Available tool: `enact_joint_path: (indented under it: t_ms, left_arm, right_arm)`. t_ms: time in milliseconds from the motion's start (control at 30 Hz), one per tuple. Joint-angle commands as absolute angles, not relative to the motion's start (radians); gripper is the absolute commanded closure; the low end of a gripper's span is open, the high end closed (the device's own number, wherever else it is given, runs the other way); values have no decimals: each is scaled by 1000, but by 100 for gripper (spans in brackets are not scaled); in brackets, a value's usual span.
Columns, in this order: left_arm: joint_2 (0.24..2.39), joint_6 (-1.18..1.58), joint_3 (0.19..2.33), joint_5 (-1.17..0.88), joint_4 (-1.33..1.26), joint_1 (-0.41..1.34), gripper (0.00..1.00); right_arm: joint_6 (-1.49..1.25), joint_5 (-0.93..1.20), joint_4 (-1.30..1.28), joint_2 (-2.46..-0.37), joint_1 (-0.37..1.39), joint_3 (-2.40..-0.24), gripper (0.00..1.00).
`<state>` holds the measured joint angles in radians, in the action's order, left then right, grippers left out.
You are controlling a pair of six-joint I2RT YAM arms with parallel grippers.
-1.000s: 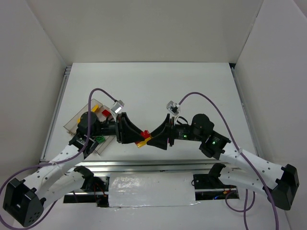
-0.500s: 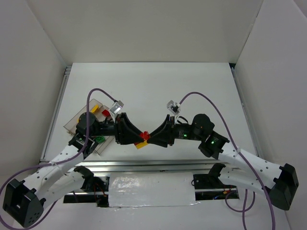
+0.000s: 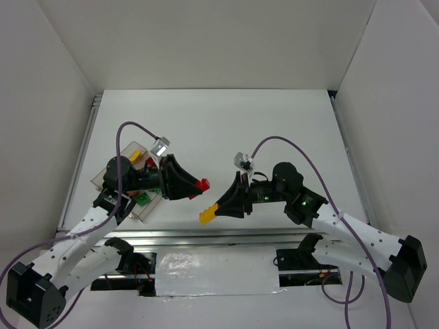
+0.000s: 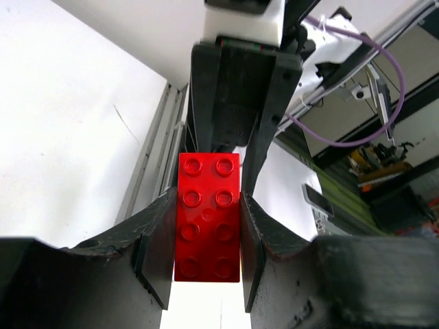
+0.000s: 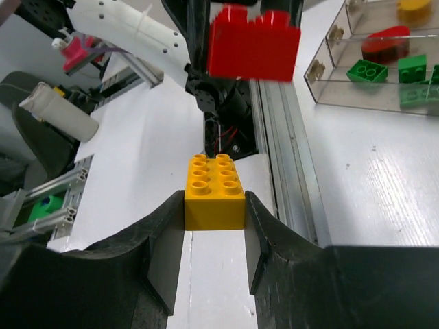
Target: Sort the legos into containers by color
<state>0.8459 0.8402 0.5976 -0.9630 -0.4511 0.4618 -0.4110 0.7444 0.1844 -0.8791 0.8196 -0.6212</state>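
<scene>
My left gripper [image 3: 195,185] is shut on a red brick [image 3: 202,184], held in the air right of the clear tray [image 3: 113,169]; the red brick [image 4: 208,216] sits between the fingers in the left wrist view. My right gripper [image 3: 212,213] is shut on a yellow brick [image 3: 206,216], held in the air; the yellow brick [image 5: 215,191] is clamped between its fingers. The two bricks are apart. The red brick [image 5: 254,44] and the left gripper show ahead in the right wrist view. The tray [image 5: 329,75] holds green bricks [image 5: 365,70], a rounded red piece [image 5: 384,42] and a yellow piece [image 5: 416,9] in separate compartments.
The tray stands at the table's left side beside the left arm. A metal rail [image 3: 226,239] runs along the front edge by the arm bases. White walls close the table on three sides.
The joined red and yellow bricks have been pulled apart. My left gripper moved left and up with the red one; my right gripper moved down toward the front edge with the yellow one.
</scene>
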Motion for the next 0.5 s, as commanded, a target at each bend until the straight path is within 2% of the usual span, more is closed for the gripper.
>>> enact_joint_path:
  t_ms: [0,100,133,233,267,400,467]
  left_arm:
    - [834,881,629,-991,-568,436,100]
    - [828,752,684,-875,-343,399,100]
    - [831,720,724,-817,-172,381,100]
    - [854,634,796,-451,105,347,100]
    - [885,629,843,-196,268,339,100]
    - [957,714,896,299,485,279,100]
    - [976,753,868,376,485,259,100]
  right_arm:
    - [-361,808,153,-876,796,-614,100]
    - [-370,721,130,-859,785,-606,100]
    - [-374,650,121,-851,785,-603,100]
    - [-373,571,88,-857,785,-614,100]
    - [-374,563,86,-859,785,-615,100]
    - [-390,560,127,-858,785,-594,100]
    - [-391,558,133,-856,785,-588,100]
